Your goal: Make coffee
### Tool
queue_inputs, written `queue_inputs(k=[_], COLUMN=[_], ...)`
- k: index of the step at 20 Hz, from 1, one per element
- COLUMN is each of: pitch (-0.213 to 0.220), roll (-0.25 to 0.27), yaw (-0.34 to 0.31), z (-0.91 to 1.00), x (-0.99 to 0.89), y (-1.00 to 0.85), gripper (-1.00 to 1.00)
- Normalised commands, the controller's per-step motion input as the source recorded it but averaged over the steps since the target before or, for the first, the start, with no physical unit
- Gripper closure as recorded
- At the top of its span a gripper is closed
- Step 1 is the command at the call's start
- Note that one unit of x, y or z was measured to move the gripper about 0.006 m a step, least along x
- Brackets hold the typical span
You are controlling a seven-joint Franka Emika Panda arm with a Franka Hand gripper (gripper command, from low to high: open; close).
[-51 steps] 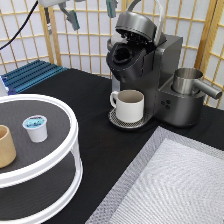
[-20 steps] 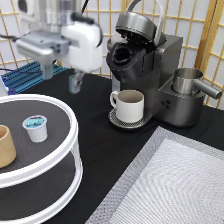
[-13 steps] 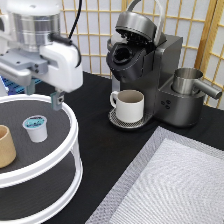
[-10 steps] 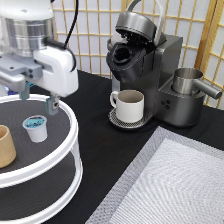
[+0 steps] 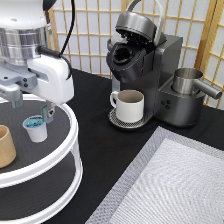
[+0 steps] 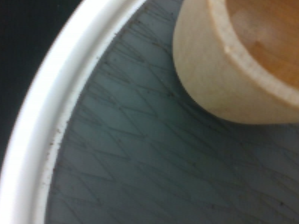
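The coffee pod (image 5: 36, 129), small and white with a blue foil top, stands on the top shelf of the round white tray (image 5: 71, 148) at the exterior view's left. My gripper (image 5: 33, 108) is open, just above the pod, with one finger on either side of it. It holds nothing. A tan wooden cup (image 5: 5, 146) stands left of the pod and fills part of the wrist view (image 6: 258, 65). The dark coffee machine (image 5: 147, 67) has its lid up. A white mug (image 5: 129, 105) stands on its drip plate.
The tray's white rim (image 6: 45, 130) and dark mesh show in the wrist view. A steel jug (image 5: 188, 81) sits on the machine's right side. A grey woven mat (image 5: 172, 185) covers the bottom right. A slatted screen stands behind.
The arm has come from the top of the view, swung left and moved down over the tray. The open gripper now hangs right above the pod. Nothing else moved.
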Motion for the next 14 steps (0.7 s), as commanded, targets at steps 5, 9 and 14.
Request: queue_inputs(k=[5, 9, 14], pitch=[-0.019, -0.040, -0.027], roll=[0.054, 0.052, 0.039], yaw=[0.000, 0.005, 0.010], z=[-0.28, -0.39, -0.06], x=[0.03, 0.03, 0.00], y=[-0.15, -0.17, -0.12], gripper=[-1.00, -1.00, -1.00])
